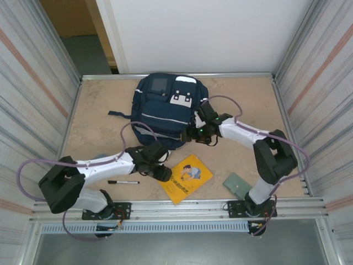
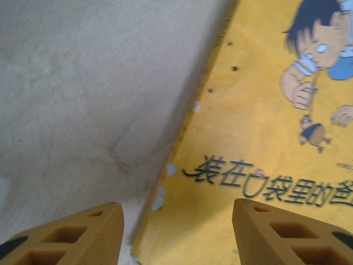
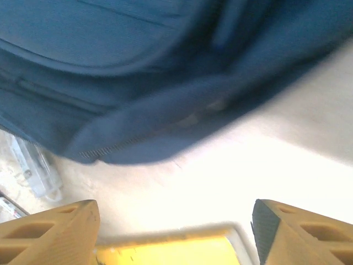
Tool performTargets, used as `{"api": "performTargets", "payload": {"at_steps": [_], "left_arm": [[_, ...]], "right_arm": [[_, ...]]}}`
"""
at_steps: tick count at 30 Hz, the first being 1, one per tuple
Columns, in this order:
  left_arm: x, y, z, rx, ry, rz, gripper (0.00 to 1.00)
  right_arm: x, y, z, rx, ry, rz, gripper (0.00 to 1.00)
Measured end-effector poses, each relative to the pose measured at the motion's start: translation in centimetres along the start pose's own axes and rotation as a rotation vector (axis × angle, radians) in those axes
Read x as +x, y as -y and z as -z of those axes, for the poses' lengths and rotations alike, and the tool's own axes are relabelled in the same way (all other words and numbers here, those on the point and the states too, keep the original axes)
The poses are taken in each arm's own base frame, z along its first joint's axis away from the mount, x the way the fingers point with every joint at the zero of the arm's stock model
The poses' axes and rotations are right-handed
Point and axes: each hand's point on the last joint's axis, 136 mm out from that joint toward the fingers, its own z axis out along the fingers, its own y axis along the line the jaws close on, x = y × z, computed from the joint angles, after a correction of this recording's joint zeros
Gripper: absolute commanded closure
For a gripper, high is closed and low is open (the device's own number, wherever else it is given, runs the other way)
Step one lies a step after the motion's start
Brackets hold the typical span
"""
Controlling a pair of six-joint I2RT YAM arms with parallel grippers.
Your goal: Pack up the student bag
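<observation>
Top external view: the left gripper, jaws apart and empty, hangs over the left edge of the yellow book. The right gripper, also apart, is beside the student bag, farther back.

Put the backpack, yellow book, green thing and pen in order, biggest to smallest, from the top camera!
1. student bag
2. yellow book
3. green flat item
4. black pen, roughly as long as the green item but far thinner
</observation>
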Motion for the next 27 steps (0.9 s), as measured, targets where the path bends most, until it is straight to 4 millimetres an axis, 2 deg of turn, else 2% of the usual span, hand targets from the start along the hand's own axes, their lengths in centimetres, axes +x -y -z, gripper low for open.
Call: {"api": "performTargets", "payload": {"at_steps": [3,5,7,11,13,16,21,27], "left_arm": [[-0.4,-0.3,-0.2,0.000,-0.007,0.017,0.45],[-0.8,0.1,-0.3,0.023,-0.013,0.020,0.45],[-1.1,0.8,-0.4,0.053,-0.020,0.018,0.45],[-1.1,1.7,-0.6,0.107,-0.032,0.018,0.45],[-1.0,1.8,-0.7,0.120,-0.040,0.020,0.45],[-1.0,2.0,-0.8,0.139,-0.047,0.026,0.45],[-1.2,2.5,-1.2,0.165,-0.051,0.024,0.45],[-1.1,2.7,-1.5,0.194,-0.054,0.028,0.45]], "right_arm": [[2.2,2.3,2.8,0.076,0.009,-0.090,0.24],[5.2,3.3,4.1,0.132,-0.021,-0.160,0.25],[8.6,4.3,4.6,0.186,-0.077,-0.226,0.25],[14.7,6.2,4.1,0.296,-0.192,-0.319,0.26],[16.5,6.7,3.8,0.328,-0.226,-0.345,0.28],[17.3,6.6,3.3,0.323,-0.239,-0.381,0.32],[16.3,4.8,2.1,0.244,-0.209,-0.398,0.38],[15.7,4.3,0.0,0.203,-0.212,-0.422,0.41]]}}
